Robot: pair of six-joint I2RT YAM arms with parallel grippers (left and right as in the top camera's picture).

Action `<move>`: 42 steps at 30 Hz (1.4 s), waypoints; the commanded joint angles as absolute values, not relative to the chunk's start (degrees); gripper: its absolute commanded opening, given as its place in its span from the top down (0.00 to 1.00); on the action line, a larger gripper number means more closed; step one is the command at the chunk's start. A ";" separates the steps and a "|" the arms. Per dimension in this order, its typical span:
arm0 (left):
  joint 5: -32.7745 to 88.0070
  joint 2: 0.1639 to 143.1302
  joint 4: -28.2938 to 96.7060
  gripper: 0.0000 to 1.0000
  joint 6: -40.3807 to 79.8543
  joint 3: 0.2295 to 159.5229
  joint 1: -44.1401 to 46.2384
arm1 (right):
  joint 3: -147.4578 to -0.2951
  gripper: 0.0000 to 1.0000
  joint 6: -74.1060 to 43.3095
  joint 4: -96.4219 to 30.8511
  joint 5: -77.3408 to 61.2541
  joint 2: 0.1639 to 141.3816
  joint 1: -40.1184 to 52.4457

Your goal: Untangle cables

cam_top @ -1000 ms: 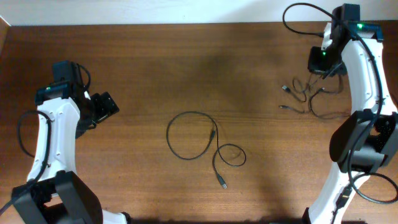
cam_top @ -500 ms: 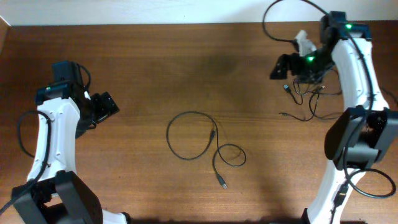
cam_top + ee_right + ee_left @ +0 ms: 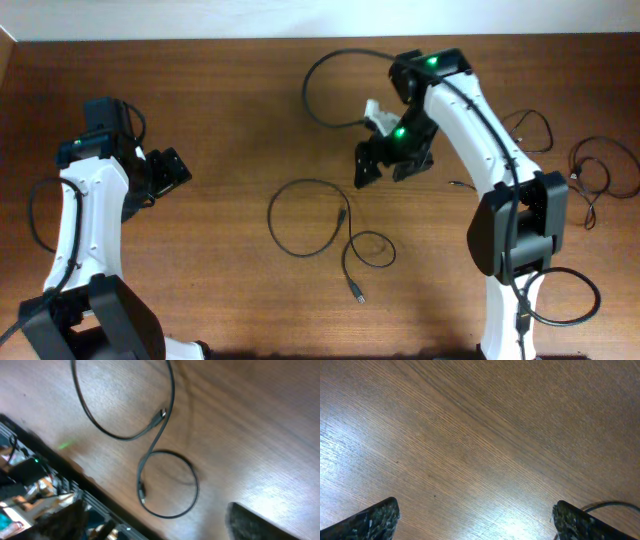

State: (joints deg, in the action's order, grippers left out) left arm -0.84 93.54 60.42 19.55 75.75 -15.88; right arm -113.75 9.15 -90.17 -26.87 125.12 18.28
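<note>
Overhead: the left end effector (image 3: 172, 168) is hanging over the left part of the bench (image 3: 230, 90), well apart from every cord. The right arm is reaching in toward the middle; the right end effector (image 3: 390, 166) is hovering just up and right of the looped cable (image 3: 271, 218), not touching it. That cable is lying flat at mid-bench in one large ring running into a smaller ring; its plug end (image 3: 358, 296) is pointing toward the near edge. The other cables (image 3: 583, 180) are lying loose near the right edge, well apart from the looped cable.

Left wrist: mostly bare wood grain of the bench (image 3: 470, 435) is showing; the left end effector (image 3: 475, 520) is standing wide apart, its tips in the two lower corners, nothing between them. A thin dark cord (image 3: 610, 505) is curving in at lower right; cannot tell which cord it is.

Right wrist: the looped cable (image 3: 170, 455) is lying on the bench (image 3: 250, 435) below the camera, large ring at top, small ring in the centre, one connector (image 3: 160, 414) resting where the rings meet. The right end effector (image 3: 162, 520) is standing apart; both tips are blurred at the lower corners and gripping nothing.
</note>
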 commanded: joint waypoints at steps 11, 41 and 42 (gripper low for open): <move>15.27 92.68 57.95 1.00 14.46 75.46 -12.56 | -109.71 0.11 7.14 -95.35 -26.44 118.85 21.12; 20.80 121.91 52.95 1.00 6.28 70.19 9.87 | -92.38 0.96 -11.33 -50.06 -78.41 118.85 31.05; 20.80 121.91 52.95 1.00 6.28 70.19 9.87 | -92.38 0.96 -17.08 -44.95 -79.57 118.85 31.07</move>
